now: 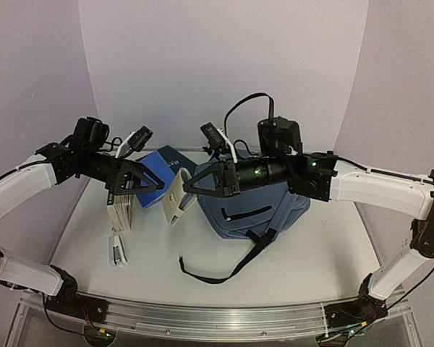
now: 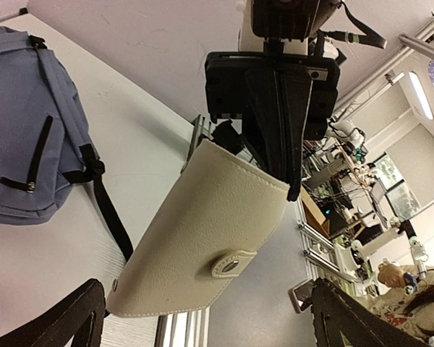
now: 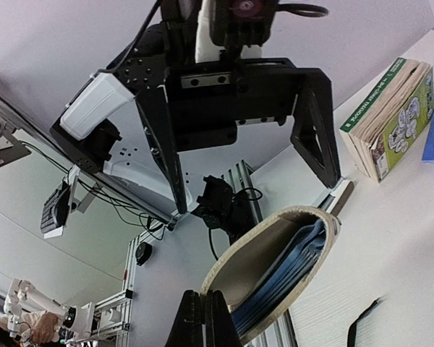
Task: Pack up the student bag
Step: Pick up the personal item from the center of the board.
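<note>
at student bag (image 1: 282,217) edge nearest left gripper (image 3: 254,194), spread wide and empty: cream pouch (image 2: 202,246) pinched in closed right gripper (image 2: 289,181). bag flat on table (image 1: 318,253), top hidden under right arm (image 1: 376,188).

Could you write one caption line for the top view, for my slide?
Right gripper holds a cream wallet beside the blue backpack; left gripper faces it, jaws open.

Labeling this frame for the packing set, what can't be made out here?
- Student bag main opening: top view, right arm covers it.
- Blue book title: top view, too small.
- Cream pouch contents: right wrist view, only blue edges show.
- Small white item: top view, too small to name.
</note>
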`<state>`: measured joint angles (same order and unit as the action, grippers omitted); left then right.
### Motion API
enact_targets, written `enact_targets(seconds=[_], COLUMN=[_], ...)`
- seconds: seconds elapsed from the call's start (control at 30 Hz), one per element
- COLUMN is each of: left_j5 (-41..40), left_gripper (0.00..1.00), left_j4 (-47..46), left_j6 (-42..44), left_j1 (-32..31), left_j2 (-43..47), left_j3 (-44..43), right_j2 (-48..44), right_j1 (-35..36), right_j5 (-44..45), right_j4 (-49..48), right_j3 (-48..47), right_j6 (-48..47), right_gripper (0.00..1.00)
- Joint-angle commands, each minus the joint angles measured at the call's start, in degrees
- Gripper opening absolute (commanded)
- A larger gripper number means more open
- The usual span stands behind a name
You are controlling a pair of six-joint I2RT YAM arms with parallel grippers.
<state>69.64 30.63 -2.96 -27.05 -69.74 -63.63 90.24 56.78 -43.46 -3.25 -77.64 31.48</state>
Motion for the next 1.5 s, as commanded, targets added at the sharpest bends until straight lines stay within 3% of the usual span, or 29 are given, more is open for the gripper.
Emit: enact_targets(seconds=[0.0,0.23,0.33,0.43,0.63,0.77,0.8,0.83,0.9,0.93,1.07,1.17,1.33,1.47], left_j5=[2.98,3.25,6.23,8.69,7.44,7.05,6.85,6.7,5.93,5.63,4.04,1.41,-2.31,-3.55], left_gripper=[0.99,0.96,0.69,0.5,0.24,0.08,0.04,0.01,0.0,0.0,0.0,0.0,0.0,0.0], left_j4=[1.11,0.7,1.74,4.05,5.72,6.91,6.88,6.58,4.71,2.79,-5.36,-9.07,-11.21,-11.86], left_j6=[1.28,1.11,1.33,2.79,4.74,5.45,5.44,5.2,3.93,2.49,-3.59,-6.64,-9.05,-10.27], left_j1=[-3.22,-5.03,-5.29,-5.29,-5.24,-5.17,-5.08,-5.01,-4.79,-4.62,-3.85,-3.24,-2.49,-2.13], left_j2=[-1.81,-2.57,-3.11,-3.22,-2.04,-2.12,-2.07,-1.95,-1.48,-1.1,0.67,1.16,0.6,0.24], left_j3=[-2.36,-2.31,-2.87,-4.25,-4.46,-5.09,-5.1,-5.02,-4.48,-3.88,-0.94,0.56,1.24,1.34], right_j2=[-0.69,0.5,0.65,0.87,-0.59,-2.19,-2.67,-3.1,-3.89,-4.06,-3.8,-2.89,-4.48,-4.14], right_j1=[0.08,0.14,0.17,0.13,-0.06,-1.38,-1.59,-1.65,-1.56,-1.43,0.2,2.45,3.71,3.87], right_j5=[-5.67,-7.71,-6.8,-6.37,-1.07,9.24,12.34,15.0,19.1,20.66,23.39,22.39,22.68,21.83], right_j4=[-1.81,-3.34,-3.69,-4.15,-4.31,-4.24,-4.22,-4.25,-4.53,-4.88,-9.03,-15.42,-31.27,-35.48], right_j3=[-4.05,-4.42,-4.32,-4.23,-2.17,0.14,1.15,2.23,3.99,4.92,8.67,10.92,17.71,18.9], right_j6=[-0.04,0.72,0.6,1.06,1.07,3.22,3.72,4.12,4.75,5.27,7.6,9.08,13.65,14.81], right_gripper=[0.0,0.0,0.0,0.0,0.0,0.01,0.06,0.17,0.49,0.59,0.86,0.94,0.97,0.98])
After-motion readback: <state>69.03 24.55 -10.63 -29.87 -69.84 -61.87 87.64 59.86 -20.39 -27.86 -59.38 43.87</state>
